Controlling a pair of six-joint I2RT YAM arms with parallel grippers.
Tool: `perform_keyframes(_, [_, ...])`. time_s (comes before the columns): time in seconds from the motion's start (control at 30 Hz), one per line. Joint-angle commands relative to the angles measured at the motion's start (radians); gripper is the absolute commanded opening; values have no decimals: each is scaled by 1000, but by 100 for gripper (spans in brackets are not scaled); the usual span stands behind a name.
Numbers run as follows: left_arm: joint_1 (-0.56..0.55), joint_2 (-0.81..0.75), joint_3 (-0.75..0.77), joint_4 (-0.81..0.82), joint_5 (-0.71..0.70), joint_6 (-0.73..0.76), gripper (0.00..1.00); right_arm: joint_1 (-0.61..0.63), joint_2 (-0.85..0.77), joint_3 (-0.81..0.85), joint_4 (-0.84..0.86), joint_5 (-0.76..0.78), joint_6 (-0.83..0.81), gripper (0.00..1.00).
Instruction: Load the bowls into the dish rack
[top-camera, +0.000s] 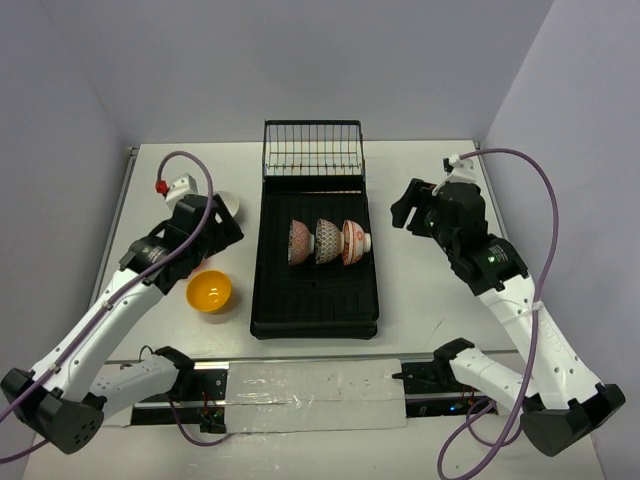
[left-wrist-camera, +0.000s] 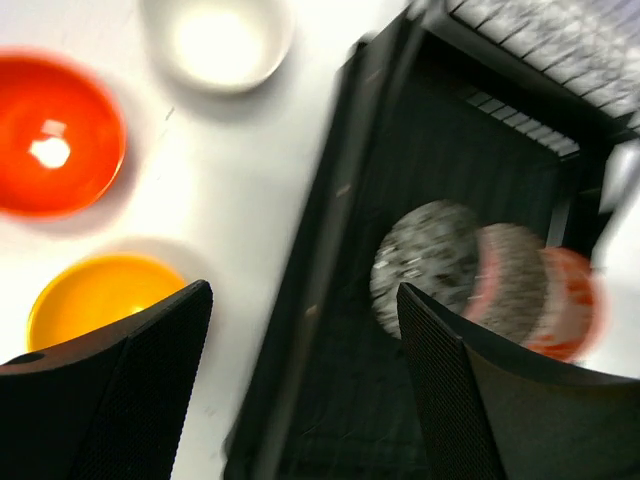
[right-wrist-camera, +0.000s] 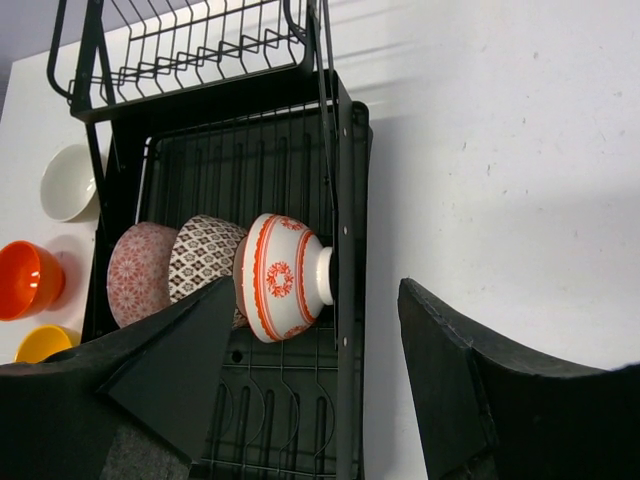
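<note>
Two arms reach out from the near edge of the table (top-camera: 420, 290), one on each side of the dish rack (top-camera: 315, 327).

Nearest on the left, the yellow-orange bowl (top-camera: 209, 291) sits upright on the table, close beside the rack's left wall. Just past it stands the red-orange bowl (left-wrist-camera: 55, 135), also upright. The overhead view hides it under the left arm.

The left gripper (left-wrist-camera: 302, 298) hovers over the table and the rack's left edge. Its jaws are spread wide with nothing between them.

Across the middle of the ribbed tray, three patterned bowls lie on their sides in a touching row. The pinkish bowl (top-camera: 299, 242) is on the left and the grey speckled bowl (top-camera: 327, 241) in the centre. The red-on-white bowl (top-camera: 353, 242) is on the right, its foot against the right wall.

The right gripper (right-wrist-camera: 315, 292) hangs beside the rack's right rim, jaws likewise wide apart and holding nothing.

Farther back on the left, the white bowl (top-camera: 230, 204) rests upright on the table, near the left gripper. At the far end of the rack, the wire basket (top-camera: 312, 150) stands upright.
</note>
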Motion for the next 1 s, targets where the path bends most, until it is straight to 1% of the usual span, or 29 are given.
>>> perform_keyframes(0.0, [1, 29, -63, -128, -9, -89, 79, 8, -42, -3, 34, -4, -13, 74])
perform_keyframes(0.13, [1, 43, -172, -81, 35, -137, 80, 8, -71, -8, 34, -4, -15, 74])
perform_keyframes(0.37, [4, 118, -232, -84, 9, -184, 81, 8, -77, -5, 39, -15, -15, 75])
perform_keyframes(0.53, [9, 185, -288, -10, 31, -191, 80, 9, -77, -5, 42, -24, -13, 75])
perform_keyframes(0.67, [10, 247, -305, 49, 52, -192, 80, 9, -79, -6, 42, -27, -13, 75])
perform_keyframes(0.83, [10, 340, -278, 86, 67, -181, 79, 9, -74, -8, 44, -27, -13, 75])
perform_keyframes(0.9, [10, 359, -275, 97, 78, -178, 77, 9, -74, -9, 47, -26, -13, 75])
perform_keyframes(0.97, [10, 382, -273, 114, 95, -171, 69, 9, -77, -11, 47, -21, -13, 75])
